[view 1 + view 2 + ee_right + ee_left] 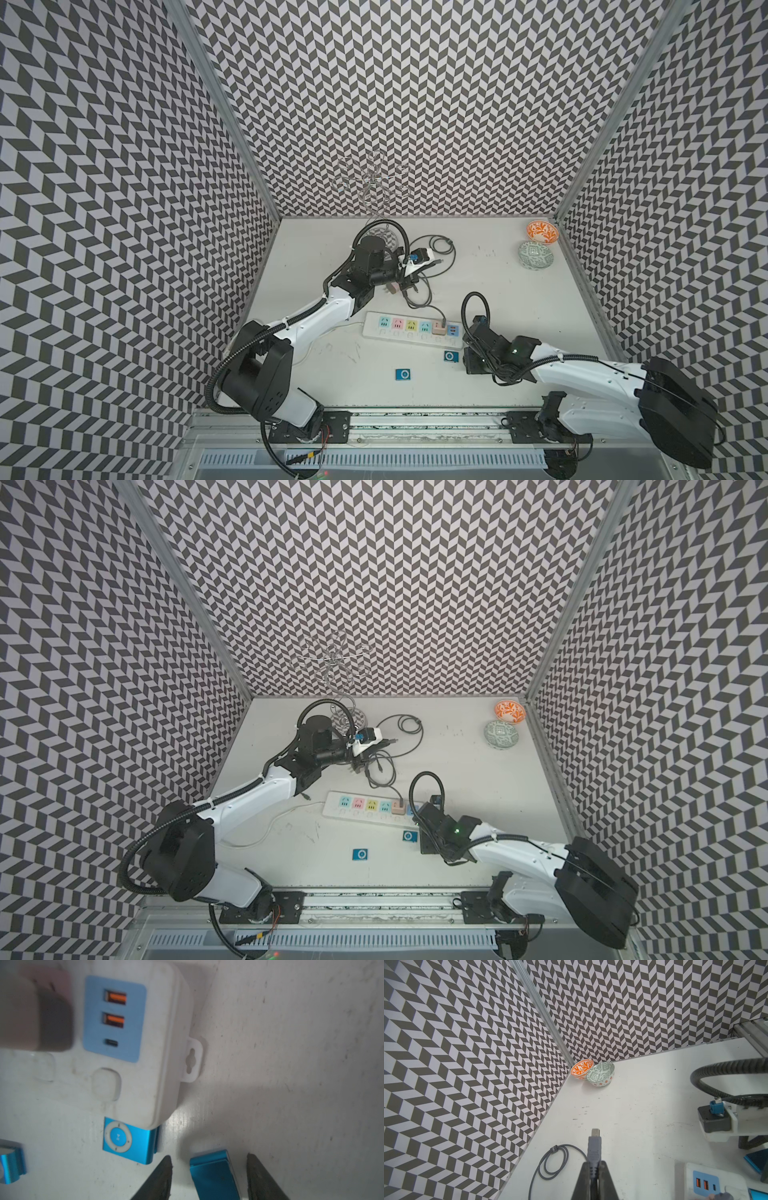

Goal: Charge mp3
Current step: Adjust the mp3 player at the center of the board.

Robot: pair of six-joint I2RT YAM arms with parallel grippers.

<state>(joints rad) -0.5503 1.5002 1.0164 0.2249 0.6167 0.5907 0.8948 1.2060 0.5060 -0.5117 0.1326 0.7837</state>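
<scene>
1. At 12 o'clock on the table, the cable plug is clamped by the left gripper, arm stretched out.
2. At 4 o'clock, the right gripper is pointed down, jaws apart either side of the mp3 player, near the power strip.

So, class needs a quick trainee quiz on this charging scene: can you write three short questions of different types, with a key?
1. True or false: the left end effector is shut on the grey cable plug.
2. What lies between the open fingers of the right end effector? A: a bowl. B: a blue mp3 player. C: nothing.
3. Fill in: in the far corner, beside the orange bowl, stands a ____ bowl.

Key: 1 true; 2 B; 3 green, the green bowl.
</scene>
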